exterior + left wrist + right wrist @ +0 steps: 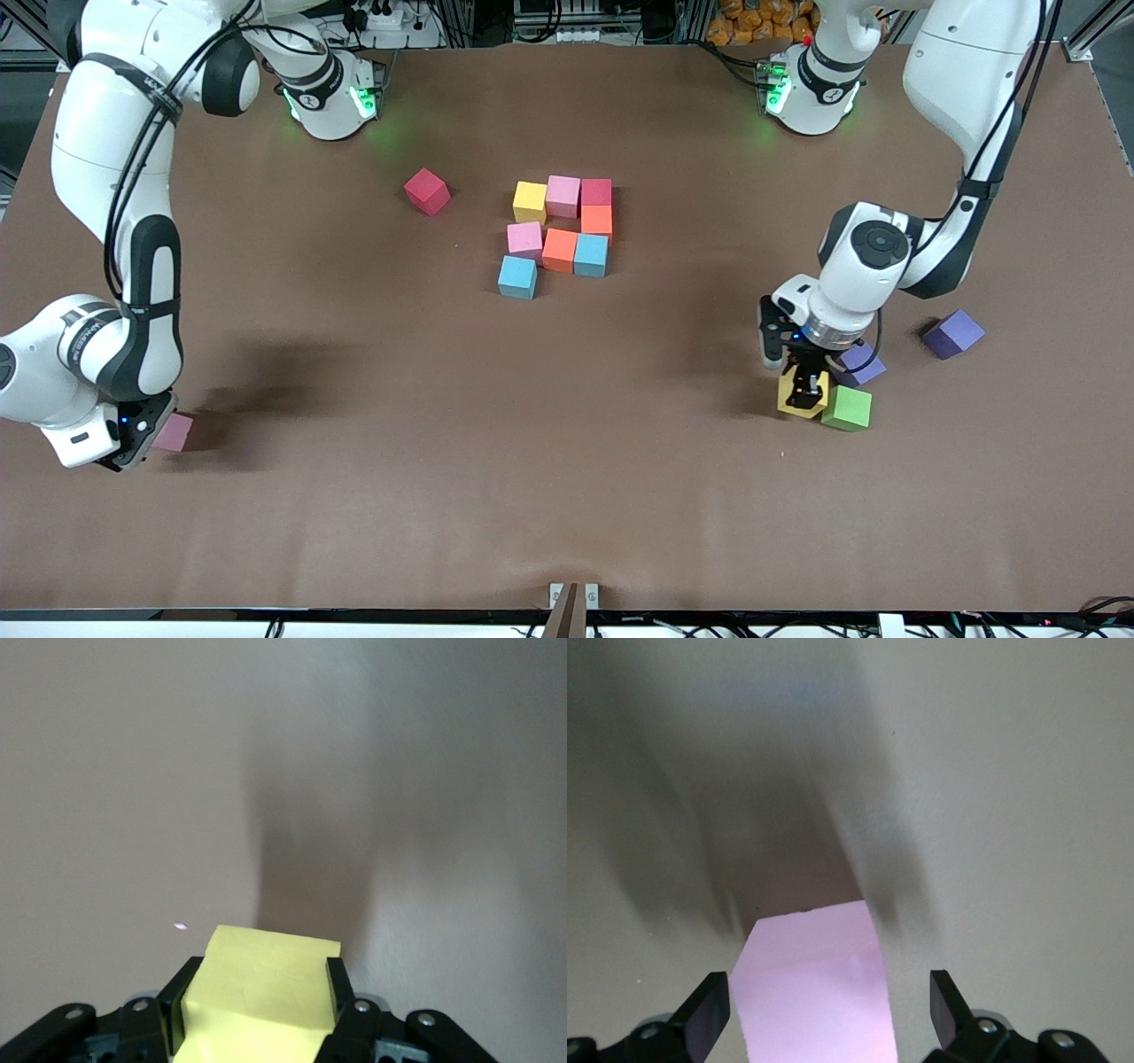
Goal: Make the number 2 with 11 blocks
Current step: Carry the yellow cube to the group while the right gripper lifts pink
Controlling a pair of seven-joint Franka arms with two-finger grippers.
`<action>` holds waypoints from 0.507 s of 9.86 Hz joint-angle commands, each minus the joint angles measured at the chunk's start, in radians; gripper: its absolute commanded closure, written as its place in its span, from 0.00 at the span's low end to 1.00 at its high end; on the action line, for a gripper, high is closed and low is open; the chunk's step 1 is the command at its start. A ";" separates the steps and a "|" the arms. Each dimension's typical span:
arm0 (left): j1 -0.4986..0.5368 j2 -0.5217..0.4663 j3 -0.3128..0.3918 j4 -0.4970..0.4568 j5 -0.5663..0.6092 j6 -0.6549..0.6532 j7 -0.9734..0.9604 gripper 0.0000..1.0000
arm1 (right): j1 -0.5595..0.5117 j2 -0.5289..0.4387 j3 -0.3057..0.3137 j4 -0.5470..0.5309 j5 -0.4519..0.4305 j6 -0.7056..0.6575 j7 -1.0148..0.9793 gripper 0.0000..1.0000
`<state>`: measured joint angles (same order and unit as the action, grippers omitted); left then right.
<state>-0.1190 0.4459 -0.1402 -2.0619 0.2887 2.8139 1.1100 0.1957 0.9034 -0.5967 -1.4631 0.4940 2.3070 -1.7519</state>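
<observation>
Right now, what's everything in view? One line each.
Digit cluster: eight cubes at table centre; yellow, three pink, two orange, two light blue.
Red cube: one, loose, beside the cluster toward the right arm's end.
Pink cube: one, under the right end effector.
Yellow cube: one, in the left end effector.
Green cube: one, beside the yellow cube.
Purple cubes: two, at the left arm's end.
Left end effector: closed on the yellow cube.
Right end effector: open.

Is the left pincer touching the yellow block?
Touching. In the left wrist view both fingers press flat against the sides of the yellow block with no gap showing; the front view shows the left pincer down on it, beside the green block.
</observation>
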 commanded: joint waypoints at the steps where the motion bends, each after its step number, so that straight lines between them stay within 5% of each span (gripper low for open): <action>1: -0.019 0.000 -0.018 0.045 -0.025 -0.043 -0.190 0.71 | -0.048 0.022 0.038 0.040 -0.012 0.014 -0.011 0.00; 4: -0.025 -0.001 -0.042 0.059 -0.025 -0.050 -0.453 0.76 | -0.055 0.023 0.046 0.043 -0.006 0.014 -0.006 0.06; 5: -0.025 -0.004 -0.055 0.060 -0.025 -0.054 -0.508 0.77 | -0.056 0.025 0.047 0.041 -0.006 0.014 -0.006 0.39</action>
<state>-0.1430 0.4461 -0.1811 -2.0158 0.2801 2.7832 0.6739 0.1700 0.9157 -0.5738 -1.4518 0.4940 2.3179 -1.7516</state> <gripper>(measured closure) 0.405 0.066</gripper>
